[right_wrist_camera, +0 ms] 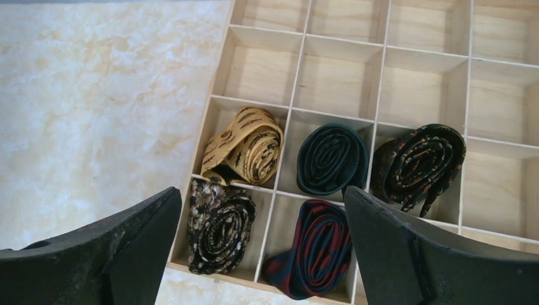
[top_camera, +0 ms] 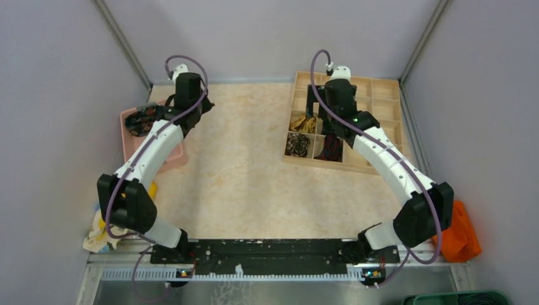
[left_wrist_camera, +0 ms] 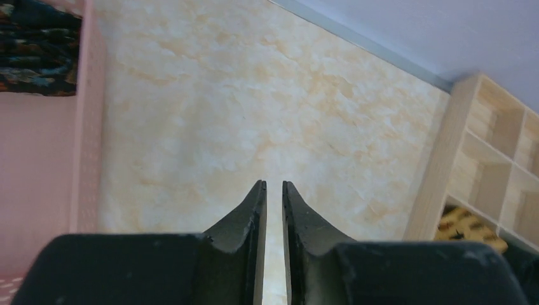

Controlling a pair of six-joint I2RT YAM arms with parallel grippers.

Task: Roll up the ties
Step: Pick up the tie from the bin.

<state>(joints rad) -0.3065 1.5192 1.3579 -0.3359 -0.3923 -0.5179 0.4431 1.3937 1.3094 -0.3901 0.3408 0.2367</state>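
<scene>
Holds the right claw (right_wrist_camera: 262, 190) spread wide, pinching nothing, above the wooden organiser (top_camera: 381, 95) at the far right of the tabletop (top_camera: 241, 184). Looks down there on five rolled ties, each in its own compartment. In the upper occupied row, from the left: the gold tie (right_wrist_camera: 248, 146), the black-green tie (right_wrist_camera: 330, 159) and the dark floral tie (right_wrist_camera: 419, 162). In the row nearest the claw: the brown paisley tie (right_wrist_camera: 219, 225) under the gold one, and the red-striped tie (right_wrist_camera: 314, 248) just beside it on the right. Holds the left claw (left_wrist_camera: 273, 185) pressed almost together, only a thin slit between the fingers and nothing in it, over bare tabletop just beside the pink tray (top_camera: 130, 143) at the far left. Shows one more in that tray: the bunched dark patterned tie (top_camera: 143, 119), lying loose at the tray's far end, apart from the claw.
</scene>
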